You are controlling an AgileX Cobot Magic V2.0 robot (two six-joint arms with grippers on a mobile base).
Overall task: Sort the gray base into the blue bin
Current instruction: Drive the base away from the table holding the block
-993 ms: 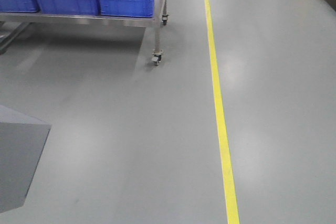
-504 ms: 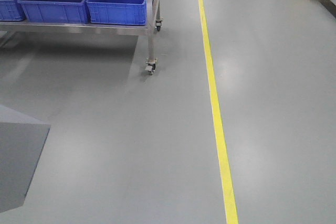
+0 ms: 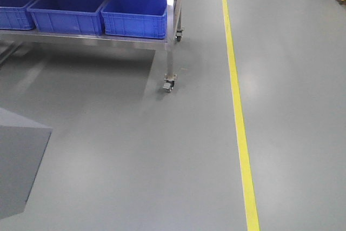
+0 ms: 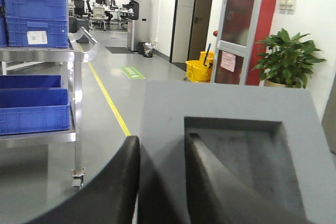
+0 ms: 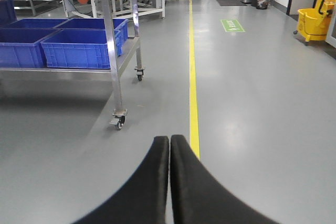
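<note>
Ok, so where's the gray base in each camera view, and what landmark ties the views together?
Front view: gray base at the lower left edge, partly cut off.
Left wrist view: fills the centre and right, recess toward the camera, left fingers astride one wall.
Right wrist view: not in it; only the closed right fingers.
Shared landmark: yellow floor line, in all three.

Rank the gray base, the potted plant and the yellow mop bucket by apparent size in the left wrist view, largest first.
1. gray base, inflated because it sits right at the camera
2. potted plant
3. yellow mop bucket
</note>
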